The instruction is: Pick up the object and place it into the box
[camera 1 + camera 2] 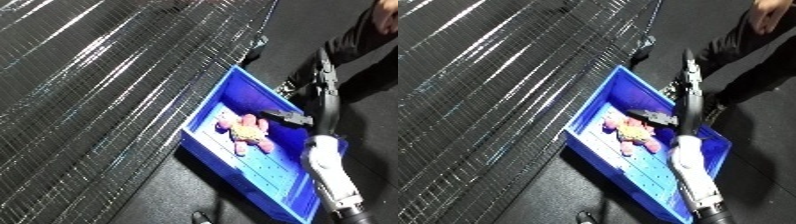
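The right hand [289, 118] reaches into the blue bin [226, 90], fingers straight and apart, holding nothing, just beside the pink and yellow plush toy [246, 131], which lies on the bin's floor. The bin stands on dark floor beside a wire mesh rack [98, 85].

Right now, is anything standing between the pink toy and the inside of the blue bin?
No. The pink toy already lies on the floor of the blue bin. The right hand is just beside it, over the bin, with nothing visible between them.
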Available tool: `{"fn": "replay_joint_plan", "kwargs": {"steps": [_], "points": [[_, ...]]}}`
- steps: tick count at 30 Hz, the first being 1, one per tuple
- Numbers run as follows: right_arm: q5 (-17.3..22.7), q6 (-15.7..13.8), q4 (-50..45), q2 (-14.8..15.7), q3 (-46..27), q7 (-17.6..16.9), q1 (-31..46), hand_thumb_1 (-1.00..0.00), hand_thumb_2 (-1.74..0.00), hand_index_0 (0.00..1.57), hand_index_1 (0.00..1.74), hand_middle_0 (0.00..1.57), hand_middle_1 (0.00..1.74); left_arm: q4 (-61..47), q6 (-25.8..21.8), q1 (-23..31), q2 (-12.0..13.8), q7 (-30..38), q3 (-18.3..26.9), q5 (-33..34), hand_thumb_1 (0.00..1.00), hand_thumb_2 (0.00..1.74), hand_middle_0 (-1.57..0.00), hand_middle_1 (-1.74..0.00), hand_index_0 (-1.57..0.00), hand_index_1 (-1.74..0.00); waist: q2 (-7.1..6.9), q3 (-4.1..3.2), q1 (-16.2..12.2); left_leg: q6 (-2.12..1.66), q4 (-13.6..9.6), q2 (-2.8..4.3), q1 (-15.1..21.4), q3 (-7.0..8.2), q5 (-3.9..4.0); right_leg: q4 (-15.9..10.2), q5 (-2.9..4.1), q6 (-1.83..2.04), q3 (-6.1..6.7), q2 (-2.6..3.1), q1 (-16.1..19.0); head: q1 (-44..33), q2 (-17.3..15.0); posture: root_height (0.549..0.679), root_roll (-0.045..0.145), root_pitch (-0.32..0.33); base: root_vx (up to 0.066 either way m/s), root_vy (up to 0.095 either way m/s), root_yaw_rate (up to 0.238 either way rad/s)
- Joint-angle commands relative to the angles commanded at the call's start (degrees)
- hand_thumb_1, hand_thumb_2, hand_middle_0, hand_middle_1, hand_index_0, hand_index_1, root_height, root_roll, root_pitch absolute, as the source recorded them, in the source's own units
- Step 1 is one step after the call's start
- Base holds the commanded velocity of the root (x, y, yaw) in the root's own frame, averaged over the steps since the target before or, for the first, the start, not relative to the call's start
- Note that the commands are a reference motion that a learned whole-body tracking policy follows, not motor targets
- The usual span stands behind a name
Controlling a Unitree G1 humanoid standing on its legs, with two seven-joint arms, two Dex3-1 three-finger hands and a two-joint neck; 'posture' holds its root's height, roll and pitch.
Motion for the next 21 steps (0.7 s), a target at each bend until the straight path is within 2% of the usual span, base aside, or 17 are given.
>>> {"fn": "replay_joint_plan", "kwargs": {"steps": [4,11,15,21], "points": [[0.06,0.63,-1.06,0.23,3.74,1.59,-2.42,0.0,0.0,0.0,0.0,0.0,0.0,-0.56,0.05,0.22,-0.26,0.51,0.94,0.23,1.0,1.74,-1.57,-1.74,-1.57,-1.74,-0.82,-0.2,1.68,-0.13,0.23,0.05,-0.58,-0.74,0.24,0.24,0.1,-0.06,-0.38,0.1,-0.03,-4.68,0.19,0.642,0.067,-0.175,-0.024,-0.021,0.109],[0.28,1.07,-2.45,2.13,10.89,3.09,-7.59,0.0,0.0,0.0,0.0,0.0,0.0,-1.12,0.11,-1.17,-0.06,1.8,1.88,1.42,1.0,1.74,-1.57,-1.74,-1.57,-1.74,-2.08,-0.02,4.81,-0.23,0.96,-0.24,-1.89,-2.09,0.79,1.45,-0.23,-0.35,-1.05,0.07,-0.36,-19.91,1.0,0.641,0.065,-0.177,-0.02,-0.018,0.137],[-0.97,2.28,-3.05,2.53,15.45,4.48,-10.28,0.0,0.0,0.0,0.0,0.0,0.0,-1.19,0.27,-2.95,0.47,2.4,2.34,2.41,1.0,1.74,-1.57,-1.74,-1.57,-1.74,-2.62,0.34,6.34,-0.38,1.34,-0.37,-2.44,-2.67,1.06,2.61,-0.7,-0.4,-1.44,-0.05,-0.69,-32.15,-3.01,0.639,0.065,-0.18,-0.021,-0.012,0.121],[-1.82,3.68,-2.94,3.05,20.11,6.72,-12.77,0.0,0.0,0.0,0.0,0.0,0.0,-0.8,0.57,-5.55,1.16,2.42,2.91,3.49,1.0,1.74,-1.57,-1.74,-1.57,-1.74,-2.82,0.5,8.11,-0.25,1.66,-0.93,-2.63,-3.46,1.11,3.75,-1.19,-0.49,-1.96,-0.46,-0.55,-41.49,-3.98,0.638,0.067,-0.187,0.003,-0.003,0.124]]}}
